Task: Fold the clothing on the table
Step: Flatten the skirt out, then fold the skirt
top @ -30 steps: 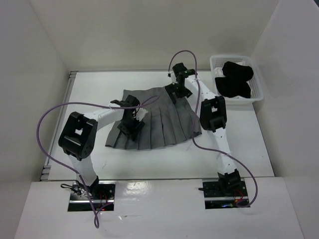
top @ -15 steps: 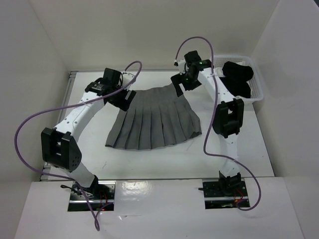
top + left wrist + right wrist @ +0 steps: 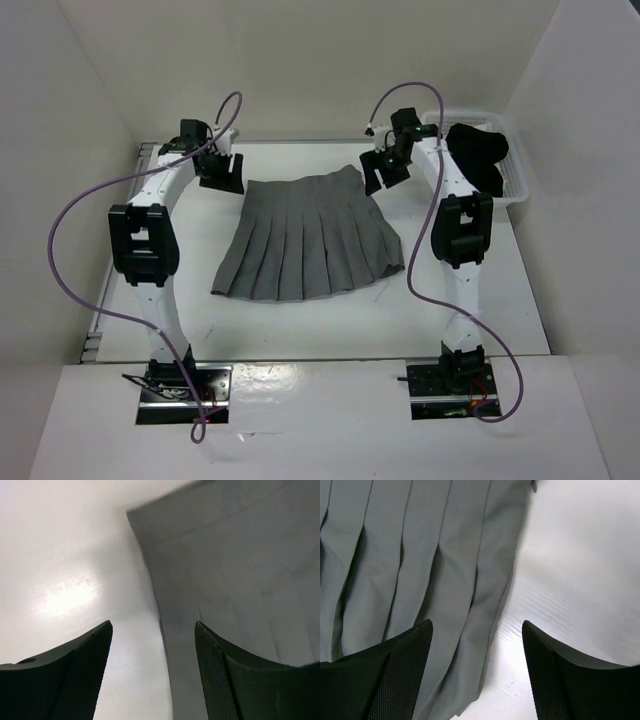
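Top camera sits above and behind the arm bases [image 3: 185, 385], looking down on the whole table [image 3: 170, 300]. Each wrist camera looks down, close, past its own fingers [image 3: 75, 680]: left at the skirt's [image 3: 305, 240] far-left corner, right at its right edge.

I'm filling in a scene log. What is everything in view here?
skirt: one, grey, pleated, flat mid-table
table: one, white, under everything
basket: one, white, far right of the table
garment: one, black, in the basket
cables: two, purple, looping along the arms
arms: two, white with black joints, reaching far
left hand: one, black, open, over the skirt's far left corner
right hand: one, black, open, over the skirt's right edge
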Available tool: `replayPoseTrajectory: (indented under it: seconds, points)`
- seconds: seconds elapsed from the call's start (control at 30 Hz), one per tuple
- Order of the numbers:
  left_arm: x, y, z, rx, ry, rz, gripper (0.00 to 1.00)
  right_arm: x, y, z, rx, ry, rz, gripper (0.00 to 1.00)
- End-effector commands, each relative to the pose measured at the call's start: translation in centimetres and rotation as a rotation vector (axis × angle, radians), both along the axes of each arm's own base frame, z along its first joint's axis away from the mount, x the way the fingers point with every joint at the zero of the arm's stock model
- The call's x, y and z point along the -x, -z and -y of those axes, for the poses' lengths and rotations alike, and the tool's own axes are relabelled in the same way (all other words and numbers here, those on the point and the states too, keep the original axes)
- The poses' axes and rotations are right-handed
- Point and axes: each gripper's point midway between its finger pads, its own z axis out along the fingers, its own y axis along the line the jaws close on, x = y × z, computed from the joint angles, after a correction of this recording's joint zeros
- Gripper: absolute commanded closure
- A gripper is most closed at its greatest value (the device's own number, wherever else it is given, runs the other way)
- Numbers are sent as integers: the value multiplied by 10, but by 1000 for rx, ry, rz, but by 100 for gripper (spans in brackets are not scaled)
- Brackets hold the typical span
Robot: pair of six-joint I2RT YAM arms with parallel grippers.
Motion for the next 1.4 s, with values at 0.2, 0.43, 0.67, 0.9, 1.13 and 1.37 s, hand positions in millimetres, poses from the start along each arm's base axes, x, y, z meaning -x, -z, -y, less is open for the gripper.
replayPoseTrajectory:
  seconds: [0.2,0.43,0.67,0.9,1.13,1.37]
  points:
    - [-48,-7,25,142,75,73,30,-7,-14,-9,-91,-48,28,24]
    - [-54,27,17,100,42,28,30,-2,-24,-11,-108,-66,34,24]
    - [-67,38,11,102,13,17,32,8,-31,-8,-96,-69,46,24]
    - [-74,50,11,107,6,-2,33,16,-37,-5,-87,-73,72,24]
    - [-79,59,13,115,9,-34,36,22,-41,2,-62,-59,85,24]
    - [-77,73,13,115,6,-80,41,22,-49,3,-55,-55,105,24]
